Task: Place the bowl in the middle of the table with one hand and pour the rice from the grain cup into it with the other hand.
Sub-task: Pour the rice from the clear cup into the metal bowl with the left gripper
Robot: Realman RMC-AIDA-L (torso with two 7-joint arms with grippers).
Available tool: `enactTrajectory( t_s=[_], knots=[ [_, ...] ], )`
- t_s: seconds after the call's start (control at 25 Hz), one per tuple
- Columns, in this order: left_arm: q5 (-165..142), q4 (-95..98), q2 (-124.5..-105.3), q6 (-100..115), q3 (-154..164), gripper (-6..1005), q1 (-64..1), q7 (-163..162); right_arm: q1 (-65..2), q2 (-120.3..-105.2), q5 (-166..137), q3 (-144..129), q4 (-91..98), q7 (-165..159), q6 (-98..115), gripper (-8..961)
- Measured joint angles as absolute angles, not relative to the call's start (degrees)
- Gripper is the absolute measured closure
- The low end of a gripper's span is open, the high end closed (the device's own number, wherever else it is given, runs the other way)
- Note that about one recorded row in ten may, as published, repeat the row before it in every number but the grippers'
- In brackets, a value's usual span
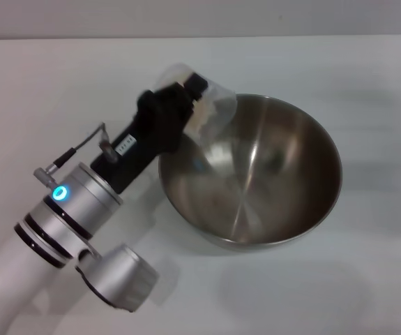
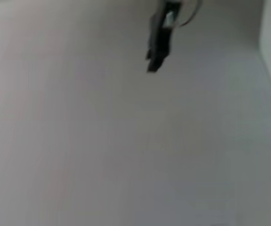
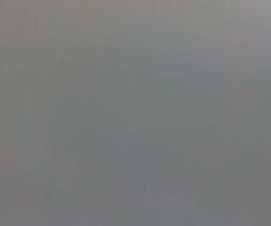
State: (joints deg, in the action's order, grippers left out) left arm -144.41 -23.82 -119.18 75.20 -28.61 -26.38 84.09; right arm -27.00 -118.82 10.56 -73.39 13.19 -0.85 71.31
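Note:
The steel bowl point(image 1: 256, 174) stands near the middle of the white table point(image 1: 367, 77). Its inside shows only reflections, with no heap of rice. My left gripper point(image 1: 180, 96) is shut on the clear grain cup point(image 1: 210, 105). It holds the cup tipped on its side at the bowl's far-left rim, mouth toward the bowl. A pale patch inside the cup near its mouth point(image 1: 221, 106) may be rice. The right gripper is out of view, and the right wrist view shows only plain grey.
The left arm point(image 1: 67, 209) reaches in from the lower left, close beside the bowl. The left wrist view shows a plain pale surface and a dark elongated thing point(image 2: 160, 42) with a cable farther off; I cannot tell what it is.

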Motion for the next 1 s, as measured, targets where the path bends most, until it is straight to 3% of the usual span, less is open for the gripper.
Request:
enactTrajectory(
  t_s=[1.0],
  knots=[
    [-148.9, -25.7, -119.18, 75.4, -23.6, 972, -25.5, 110.3, -27.1, -118.65, 10.5, -73.1, 13.2, -0.7, 70.8, 593]
  ],
)
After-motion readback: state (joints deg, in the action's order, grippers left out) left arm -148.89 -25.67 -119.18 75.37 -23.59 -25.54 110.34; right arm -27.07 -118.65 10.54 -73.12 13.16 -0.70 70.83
